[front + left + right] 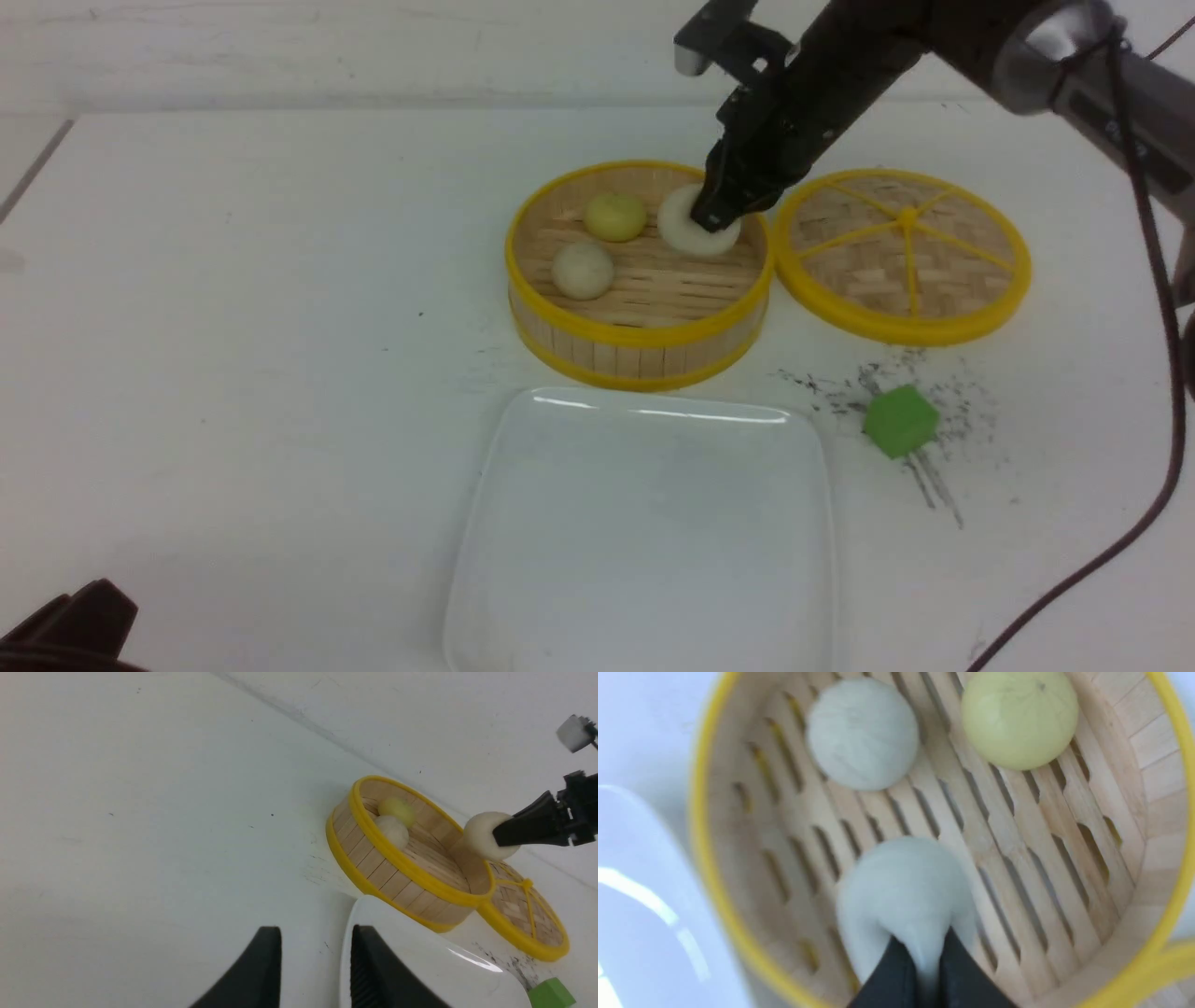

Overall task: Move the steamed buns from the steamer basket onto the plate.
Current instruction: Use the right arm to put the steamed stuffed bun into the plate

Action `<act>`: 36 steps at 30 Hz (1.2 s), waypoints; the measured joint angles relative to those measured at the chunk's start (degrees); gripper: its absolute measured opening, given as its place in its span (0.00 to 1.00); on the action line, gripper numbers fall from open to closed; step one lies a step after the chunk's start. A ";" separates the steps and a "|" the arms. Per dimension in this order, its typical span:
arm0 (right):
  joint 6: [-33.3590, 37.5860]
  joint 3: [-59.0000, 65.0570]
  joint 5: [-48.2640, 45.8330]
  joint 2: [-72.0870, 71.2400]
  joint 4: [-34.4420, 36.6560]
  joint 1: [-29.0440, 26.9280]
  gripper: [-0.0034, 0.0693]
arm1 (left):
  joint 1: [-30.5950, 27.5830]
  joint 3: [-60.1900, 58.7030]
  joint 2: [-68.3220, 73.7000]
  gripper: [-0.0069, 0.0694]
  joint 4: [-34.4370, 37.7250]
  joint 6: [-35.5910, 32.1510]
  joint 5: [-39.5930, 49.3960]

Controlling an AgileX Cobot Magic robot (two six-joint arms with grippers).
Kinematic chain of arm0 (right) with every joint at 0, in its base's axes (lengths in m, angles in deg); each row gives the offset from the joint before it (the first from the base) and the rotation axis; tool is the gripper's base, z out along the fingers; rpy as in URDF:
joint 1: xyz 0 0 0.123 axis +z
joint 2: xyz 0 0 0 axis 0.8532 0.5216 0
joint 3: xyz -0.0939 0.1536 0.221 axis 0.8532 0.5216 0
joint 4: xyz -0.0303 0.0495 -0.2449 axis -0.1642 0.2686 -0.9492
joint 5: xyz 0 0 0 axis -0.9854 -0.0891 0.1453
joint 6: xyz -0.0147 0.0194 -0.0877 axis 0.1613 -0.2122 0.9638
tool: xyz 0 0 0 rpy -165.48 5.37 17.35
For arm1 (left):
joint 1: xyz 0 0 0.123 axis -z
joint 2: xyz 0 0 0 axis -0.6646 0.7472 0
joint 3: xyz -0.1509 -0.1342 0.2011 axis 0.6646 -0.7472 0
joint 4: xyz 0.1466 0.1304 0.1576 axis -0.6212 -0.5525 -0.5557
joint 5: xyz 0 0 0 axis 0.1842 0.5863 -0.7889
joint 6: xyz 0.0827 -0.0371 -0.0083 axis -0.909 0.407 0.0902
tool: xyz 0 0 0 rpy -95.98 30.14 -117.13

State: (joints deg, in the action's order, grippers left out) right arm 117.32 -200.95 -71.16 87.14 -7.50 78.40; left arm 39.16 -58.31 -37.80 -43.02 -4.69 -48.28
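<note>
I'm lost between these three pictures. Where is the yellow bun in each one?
Front view: the yellow bun lies at the far side of the steamer basket.
Left wrist view: the yellow bun shows just behind the ungripped white bun.
Right wrist view: the yellow bun lies on the slats by the basket wall.
Shared landmark: that white bun beside it.

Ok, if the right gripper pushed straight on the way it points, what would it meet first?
Past the white bun it holds, the right gripper points down into the steamer basket: probably its slatted floor, though depth is unclear.
</note>
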 joint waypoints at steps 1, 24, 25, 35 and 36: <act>-0.61 0.00 -1.80 -0.81 -0.05 0.00 0.08 | 0.00 0.00 0.00 0.41 0.00 0.00 0.00; -19.82 9.03 -3.87 -14.52 -7.23 6.54 0.08 | 0.00 0.00 0.00 0.41 0.16 0.00 0.00; -20.20 9.81 -3.87 -14.81 -7.15 6.54 0.08 | 0.00 0.00 0.00 0.41 0.16 0.00 -0.05; -20.46 30.19 -3.54 -28.21 0.99 7.07 0.08 | 0.00 0.00 0.00 0.41 0.16 0.00 -1.15; -20.21 33.27 -3.47 -29.52 1.27 7.60 0.08 | 0.00 0.00 0.00 0.41 0.16 0.00 -1.17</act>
State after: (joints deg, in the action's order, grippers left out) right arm 97.11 -167.67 -74.63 57.61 -6.23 86.01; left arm 39.16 -58.31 -37.80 -42.87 -4.69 -49.45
